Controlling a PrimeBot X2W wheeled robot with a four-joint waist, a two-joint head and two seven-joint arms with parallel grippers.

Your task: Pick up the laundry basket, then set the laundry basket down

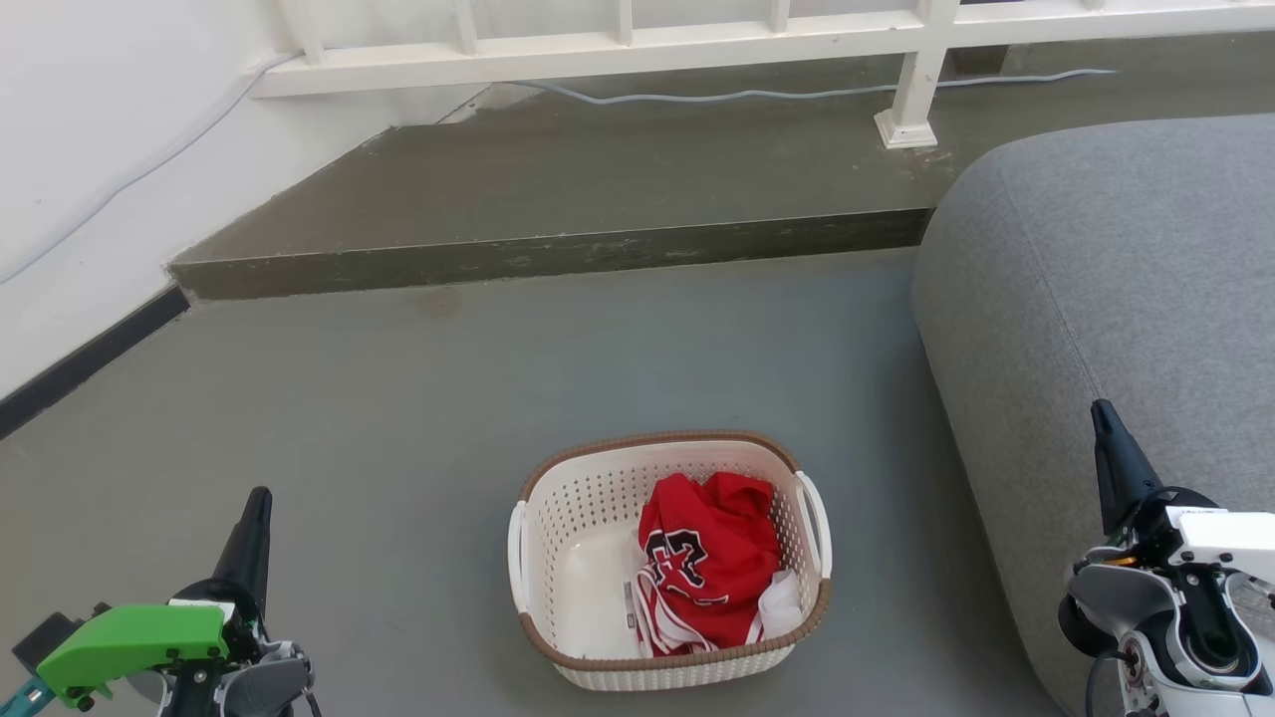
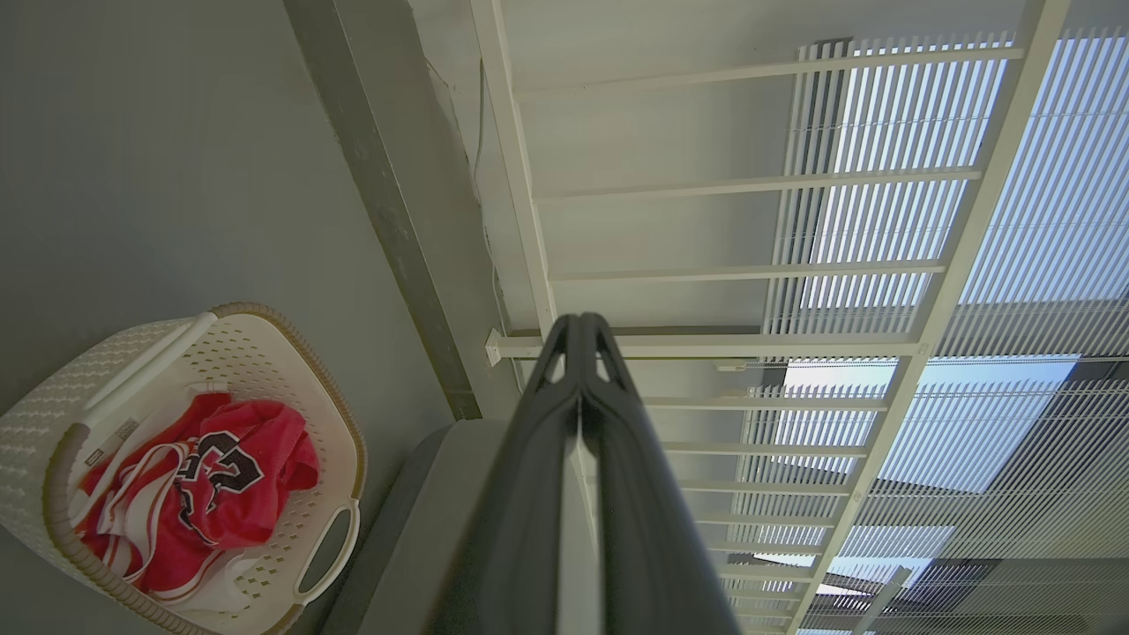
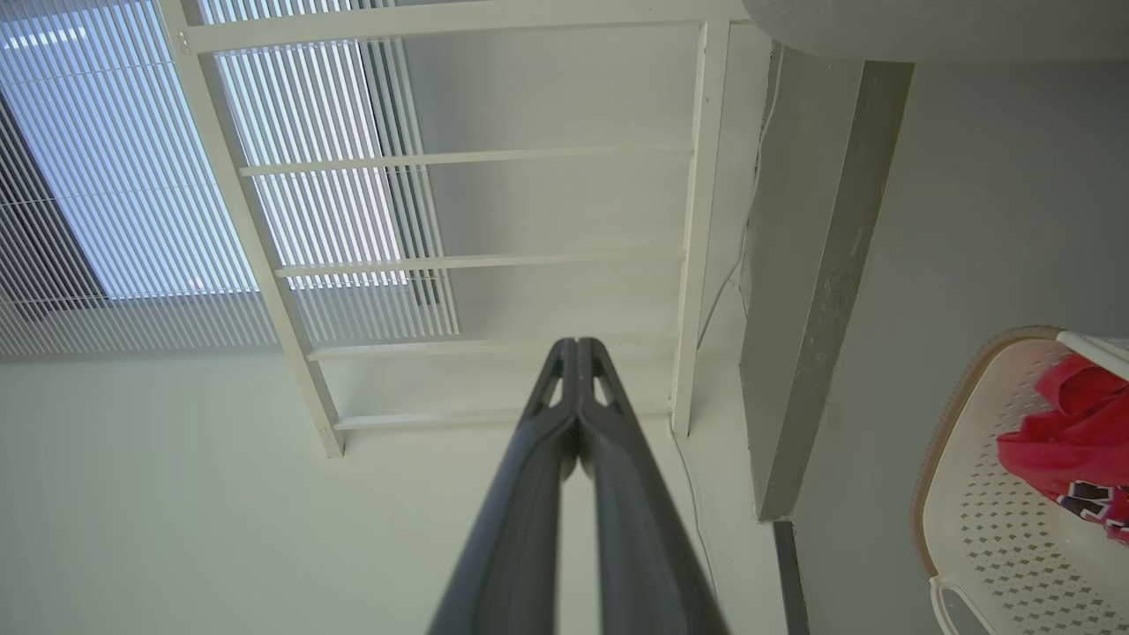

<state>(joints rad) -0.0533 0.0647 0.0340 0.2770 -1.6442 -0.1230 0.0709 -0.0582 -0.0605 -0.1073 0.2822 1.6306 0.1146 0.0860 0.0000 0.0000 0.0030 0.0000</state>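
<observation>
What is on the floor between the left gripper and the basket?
Nothing. In the head view, bare grey floor lies between the left gripper and basket.

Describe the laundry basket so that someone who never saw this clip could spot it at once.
Start at the big grey cushioned seat on the right of the head view; the laundry basket stands on the grey floor just left of it. It is cream-white perforated plastic with a brown rim and white loop handles, and holds a crumpled red jersey.
</observation>
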